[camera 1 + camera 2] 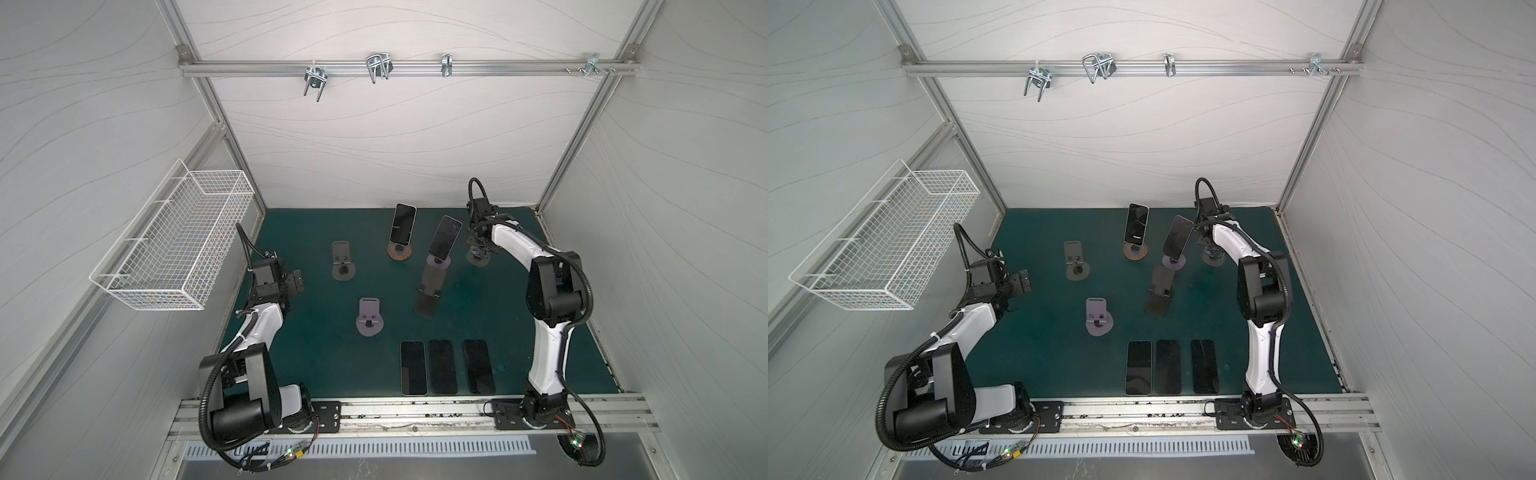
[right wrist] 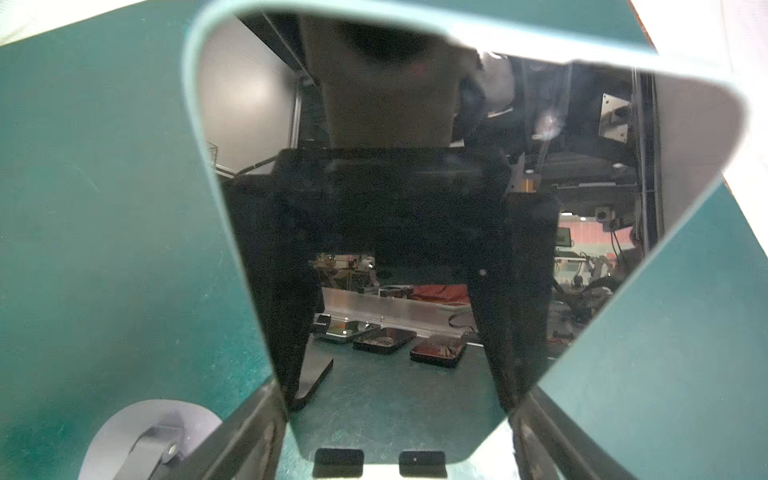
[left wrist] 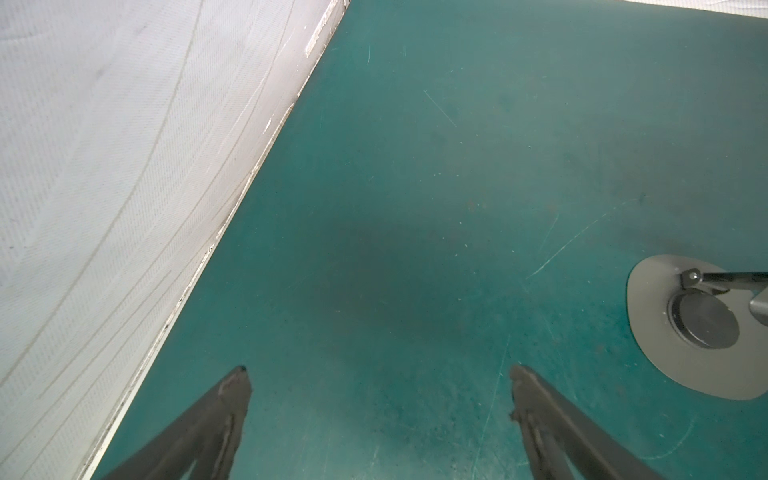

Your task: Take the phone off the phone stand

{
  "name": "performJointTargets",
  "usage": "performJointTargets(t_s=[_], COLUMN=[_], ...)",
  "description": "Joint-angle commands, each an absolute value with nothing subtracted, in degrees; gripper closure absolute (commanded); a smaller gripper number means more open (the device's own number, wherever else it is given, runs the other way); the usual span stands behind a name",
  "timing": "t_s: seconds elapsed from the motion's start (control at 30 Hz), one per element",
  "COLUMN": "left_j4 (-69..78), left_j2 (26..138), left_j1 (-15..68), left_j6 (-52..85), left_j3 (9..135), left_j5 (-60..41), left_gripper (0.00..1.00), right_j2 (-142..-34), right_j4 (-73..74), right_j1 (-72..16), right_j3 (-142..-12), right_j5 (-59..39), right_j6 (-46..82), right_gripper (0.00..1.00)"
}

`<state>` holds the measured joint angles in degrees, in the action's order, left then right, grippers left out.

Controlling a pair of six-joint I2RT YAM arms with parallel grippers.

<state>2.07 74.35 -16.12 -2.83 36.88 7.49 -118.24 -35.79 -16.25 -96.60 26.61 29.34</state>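
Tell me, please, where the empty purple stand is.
The empty purple stand sits slightly left of centre in both top views, behind the leftmost flat phone.

Arms [image 1: 544, 357] white-shelled, black-jointed; ribbed black cables [image 1: 203, 411]; fingers [image 3: 536, 409] seemingly dark grey.

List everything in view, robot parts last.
Green table mat: one, green, booth floor.
Phone stands: six; grey, lilac, dark grey empty centrally; three occupied behind.
Black phones lying flat: three, black, mat's front.
Black phones propped upright: two, black, rear stands.
Reflective black phone: one, black, right wrist view, on its stand.
White wire basket: one, white, left wall.
Silver metal hooks: four, silver, rear rail.
Left gripper: one, black, open above mat.
Right gripper: one, black, closed on reflective black phone.
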Motion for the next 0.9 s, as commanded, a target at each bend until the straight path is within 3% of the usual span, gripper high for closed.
performJointTargets(t_s=[0.0,0.87], left_j4=[4.7,5.2], left_j2=[73.9,73.6], left_j1=[-16.4,-16.4], left_j6=[-2.6,-2.4], left_j3=[38.1,37.6], left_j5=[8.4,8.6], left_gripper=[0.01,0.01], right_j2=[-115.7,-113.5], right_j4=[-34.9,-40.9], right_j1=[-16.0,-13.9], right_j3=[-96.2,-103.2], right_j5=[25.5,28.8], right_j6=[28.7,29.1], right_gripper=[0.18,0.03])
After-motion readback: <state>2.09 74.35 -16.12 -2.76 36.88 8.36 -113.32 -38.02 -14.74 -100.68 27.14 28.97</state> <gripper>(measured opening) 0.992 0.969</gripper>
